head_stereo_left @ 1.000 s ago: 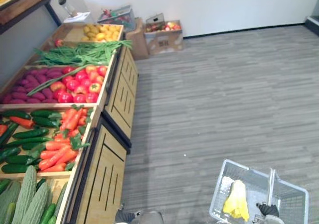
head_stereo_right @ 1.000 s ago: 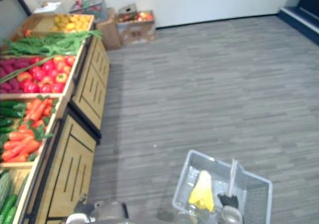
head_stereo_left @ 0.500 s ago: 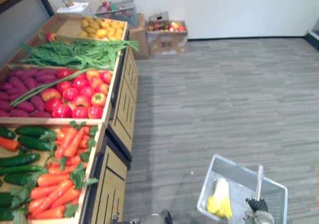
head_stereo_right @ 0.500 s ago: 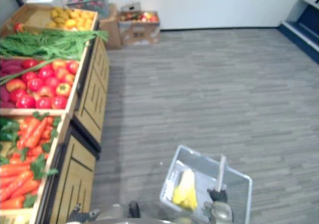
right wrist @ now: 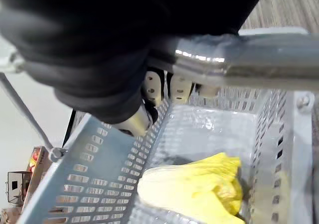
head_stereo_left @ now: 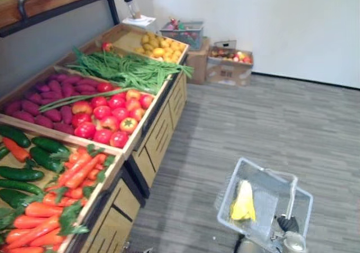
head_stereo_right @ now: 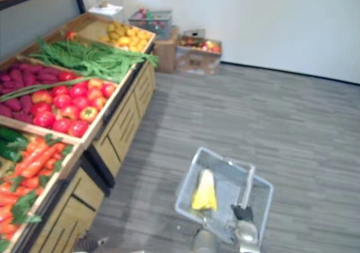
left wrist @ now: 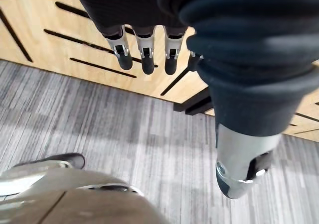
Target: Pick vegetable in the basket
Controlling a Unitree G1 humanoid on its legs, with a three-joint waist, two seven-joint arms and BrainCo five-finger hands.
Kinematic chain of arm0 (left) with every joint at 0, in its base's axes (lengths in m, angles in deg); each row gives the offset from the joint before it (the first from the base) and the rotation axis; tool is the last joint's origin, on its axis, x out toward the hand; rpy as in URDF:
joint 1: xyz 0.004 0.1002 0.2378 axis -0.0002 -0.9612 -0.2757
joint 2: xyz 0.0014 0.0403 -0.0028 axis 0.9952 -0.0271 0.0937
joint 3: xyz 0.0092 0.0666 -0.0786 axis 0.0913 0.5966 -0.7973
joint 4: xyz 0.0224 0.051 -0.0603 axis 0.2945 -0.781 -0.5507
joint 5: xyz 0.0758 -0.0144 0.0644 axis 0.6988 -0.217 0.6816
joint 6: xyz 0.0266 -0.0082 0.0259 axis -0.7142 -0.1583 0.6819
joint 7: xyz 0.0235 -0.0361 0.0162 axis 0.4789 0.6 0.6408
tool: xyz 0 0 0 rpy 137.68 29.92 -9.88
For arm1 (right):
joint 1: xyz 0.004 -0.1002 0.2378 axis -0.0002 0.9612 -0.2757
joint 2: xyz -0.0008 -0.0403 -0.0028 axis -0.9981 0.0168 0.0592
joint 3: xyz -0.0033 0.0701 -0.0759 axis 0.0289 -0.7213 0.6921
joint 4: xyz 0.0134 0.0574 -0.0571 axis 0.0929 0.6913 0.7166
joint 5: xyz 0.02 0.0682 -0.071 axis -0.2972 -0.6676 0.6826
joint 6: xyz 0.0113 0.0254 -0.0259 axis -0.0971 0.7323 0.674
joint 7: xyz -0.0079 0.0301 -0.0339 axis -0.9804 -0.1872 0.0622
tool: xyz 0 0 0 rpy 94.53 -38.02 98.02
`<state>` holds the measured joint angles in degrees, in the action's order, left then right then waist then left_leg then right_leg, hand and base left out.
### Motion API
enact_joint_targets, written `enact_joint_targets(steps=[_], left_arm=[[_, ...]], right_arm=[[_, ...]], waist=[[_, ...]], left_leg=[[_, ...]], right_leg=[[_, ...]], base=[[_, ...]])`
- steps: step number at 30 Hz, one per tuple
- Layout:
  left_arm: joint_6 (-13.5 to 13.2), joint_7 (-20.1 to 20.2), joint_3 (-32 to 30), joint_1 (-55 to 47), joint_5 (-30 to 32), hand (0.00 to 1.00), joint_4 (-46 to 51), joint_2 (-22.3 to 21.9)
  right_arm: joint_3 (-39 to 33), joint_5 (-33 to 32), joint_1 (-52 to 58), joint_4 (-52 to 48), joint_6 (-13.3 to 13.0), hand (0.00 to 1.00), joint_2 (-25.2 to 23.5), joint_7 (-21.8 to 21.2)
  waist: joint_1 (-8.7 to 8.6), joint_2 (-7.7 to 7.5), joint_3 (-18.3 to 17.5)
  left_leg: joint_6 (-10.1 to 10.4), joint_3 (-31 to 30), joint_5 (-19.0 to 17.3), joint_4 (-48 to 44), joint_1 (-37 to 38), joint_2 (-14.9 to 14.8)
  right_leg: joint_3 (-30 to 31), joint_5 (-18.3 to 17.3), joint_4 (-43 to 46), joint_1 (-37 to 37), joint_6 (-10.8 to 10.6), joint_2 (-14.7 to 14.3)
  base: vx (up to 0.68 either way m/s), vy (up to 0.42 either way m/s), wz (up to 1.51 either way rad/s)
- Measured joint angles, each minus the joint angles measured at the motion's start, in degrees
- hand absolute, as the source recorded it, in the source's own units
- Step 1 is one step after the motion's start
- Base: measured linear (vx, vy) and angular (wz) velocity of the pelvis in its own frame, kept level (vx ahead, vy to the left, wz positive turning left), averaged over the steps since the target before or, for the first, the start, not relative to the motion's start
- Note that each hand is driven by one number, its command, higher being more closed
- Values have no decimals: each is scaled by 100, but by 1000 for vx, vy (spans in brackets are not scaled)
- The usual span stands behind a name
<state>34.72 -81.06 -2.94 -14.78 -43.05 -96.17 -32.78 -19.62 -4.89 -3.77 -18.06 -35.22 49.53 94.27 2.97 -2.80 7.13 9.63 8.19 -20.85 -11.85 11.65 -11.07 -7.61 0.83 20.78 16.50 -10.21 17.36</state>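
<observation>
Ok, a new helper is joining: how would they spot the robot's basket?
Right of the wooden produce stand, over the grey floor, the right hand grips a grey perforated basket by its handle. Unlike the wire basket by the far wall, it holds one yellow vegetable.

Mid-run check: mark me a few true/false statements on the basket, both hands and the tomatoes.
1. The basket holds one yellow vegetable. True.
2. The right hand is shut on the basket's handle. True.
3. The left hand holds a carrot. False: its fingers hang straight and empty beside the wooden stand.
4. The tomatoes lie in the basket. False: they lie up on the stand.
5. The basket rests on the stand. False: it hangs over the floor.
</observation>
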Motion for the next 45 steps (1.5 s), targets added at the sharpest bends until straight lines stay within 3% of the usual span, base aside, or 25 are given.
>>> enact_joint_targets(steps=[1,2,6,8,10,11,13,15,19,21,22,23,24,27,29,31,32,33,34,35,36,39,41,43,45], left_arm=[[-26,-3,-16,60,57,0,-2,-261],[-58,-14,-18,34,108,0,-18,-265],[-61,-31,-19,62,102,0,-35,-267],[-47,-38,13,58,92,0,-43,-177],[-51,-39,201,121,95,0,-41,-62],[-49,-37,337,184,97,0,-43,4],[-50,-42,601,185,101,0,-4,74],[-49,-43,687,151,100,0,-4,96],[-31,-29,772,38,106,0,-39,248],[33,-36,729,36,105,0,-82,191],[43,-38,624,-11,106,0,-141,176],[55,-43,497,-12,107,0,-208,175],[63,-43,428,15,110,0,-214,185],[80,-34,189,15,120,0,-359,-63],[85,-12,217,-10,149,0,-439,-62],[81,-11,266,-20,162,0,-445,-49],[86,-11,267,-17,161,0,-438,-6],[90,-11,269,-16,160,0,-389,14],[92,-11,280,-23,161,0,-381,39],[100,-17,318,5,157,0,-328,122],[93,-19,321,4,155,0,-227,280],[96,-31,256,203,153,0,-206,296],[97,-51,210,304,152,0,-206,203],[86,-92,185,434,158,0,-189,100],[68,-131,-76,448,174,0,-163,57]], right_arm=[[-26,24,-98,-11,19,100,194,-4],[-20,24,-173,140,30,100,305,-5],[-24,22,-193,567,56,100,531,52],[-87,21,-135,721,124,100,602,87],[-162,21,80,769,146,100,702,105],[-327,18,181,848,157,100,740,123],[-653,11,260,949,236,100,861,196],[-766,15,236,1078,242,100,904,218],[-1151,7,256,1128,247,100,734,225],[-1145,-1,221,1084,234,100,645,217],[-1127,-2,154,1026,220,100,522,206],[-1133,-2,155,911,216,100,397,205],[-1141,-1,162,844,214,100,357,206],[-1230,-1,257,796,168,100,367,214],[-1264,1,276,812,163,100,358,197],[-1238,15,268,795,164,100,362,182],[-1212,13,207,695,181,100,344,221],[-1128,3,203,559,184,100,339,226],[-1111,-15,204,510,165,100,311,228],[-1104,-28,216,512,147,100,204,232],[-1031,-28,253,548,95,100,130,204],[-928,-41,302,646,62,100,92,237],[-928,-50,343,641,22,100,62,234],[-985,-231,384,651,45,100,-5,237],[-1107,-279,465,649,46,100,-71,238]], waist=[[43,343,-40],[54,372,-49],[-19,421,-109],[-116,328,-105],[-137,255,-82],[-149,224,-68],[-126,205,-71],[-113,208,-74],[-118,15,-182],[-124,154,-150],[-110,178,-119],[-96,58,-143],[-111,-12,-126],[-98,251,-210],[-118,283,-229],[-124,289,-217],[-102,216,-190],[-109,182,-184],[-129,170,-183],[-154,163,-162],[-160,-18,-96],[-154,-196,-36],[-146,-111,12],[-142,-18,36],[-145,-77,-1]], left_leg=[[-45,-586,230,0,-42,-268],[-30,-985,583,-46,-67,-337],[-216,-1720,1619,-477,-669,-569],[-234,-1588,2504,-526,-1002,-682],[-335,-318,2383,-989,-1399,-880],[-418,571,2027,-1366,-1722,-905],[-417,1461,1588,-1380,-2080,-462],[-585,1860,1585,-856,-2185,13],[-1229,1919,1932,266,-1954,589],[-1259,1768,1953,259,-1916,456],[-1257,1792,1972,261,-1838,369],[-1235,1825,1980,265,-1805,457],[-1229,1813,1973,281,-1774,515],[-1083,2038,2016,908,-1426,557],[-988,2084,1841,1030,-1313,734],[-956,2095,1870,1223,-1180,806],[-982,2026,1868,1268,-1086,850],[-1036,1910,1832,1261,-1023,844],[-1069,1795,1810,1243,-1001,817],[-1101,1599,1779,1212,-976,754],[-1107,1432,1773,1215,-940,730],[-1027,1071,1717,1190,-931,676],[-939,868,1626,1087,-925,549],[-728,586,1457,914,-941,347],[-515,375,1316,802,-957,324]], right_leg=[[-172,-848,826,292,189,-290],[-254,-1198,1267,362,319,-309],[-982,-1478,1035,-90,591,-424],[-1585,-1459,522,-668,680,-398],[-2286,-1452,1,-1303,683,-332],[-2797,-1449,-280,-1703,677,-291],[-3426,-1438,-565,-2187,658,-306],[-3803,-1431,-585,-2400,645,-370],[-4216,-1266,-302,-2569,407,-203],[-4152,-1383,102,-2427,347,-118],[-4081,-1427,-865,-2546,294,-362],[-4051,-776,-1598,-2577,484,-361],[-4066,-529,-1590,-2582,285,-277],[-4123,-561,-1275,-2686,243,-232],[-4276,-912,-401,-2627,167,210],[-4115,-856,610,-2363,255,648],[-3458,-521,1658,-1896,781,1019],[-2799,-65,2186,-1527,1118,1044],[-2293,17,2453,-1267,989,948],[-1456,-290,2736,-922,655,564],[-1040,-703,2702,-731,602,280],[-888,-1031,1585,-455,605,-126],[-654,-1000,698,-456,563,-399],[-117,-791,-529,-461,305,-699],[87,-550,-958,-477,290,-665]], base=[[547,-830,23],[481,-686,26],[337,-413,67],[349,-316,136],[281,-231,179],[168,-75,187],[154,13,187],[137,70,140],[188,76,131],[118,28,60],[100,-104,30],[69,-148,31],[68,-144,44],[6,11,34],[5,106,47],[56,164,47],[94,160,40],[113,138,42],[141,58,54],[165,37,76],[192,10,80],[170,-50,70],[173,-114,52],[256,-231,54],[247,-261,65]])
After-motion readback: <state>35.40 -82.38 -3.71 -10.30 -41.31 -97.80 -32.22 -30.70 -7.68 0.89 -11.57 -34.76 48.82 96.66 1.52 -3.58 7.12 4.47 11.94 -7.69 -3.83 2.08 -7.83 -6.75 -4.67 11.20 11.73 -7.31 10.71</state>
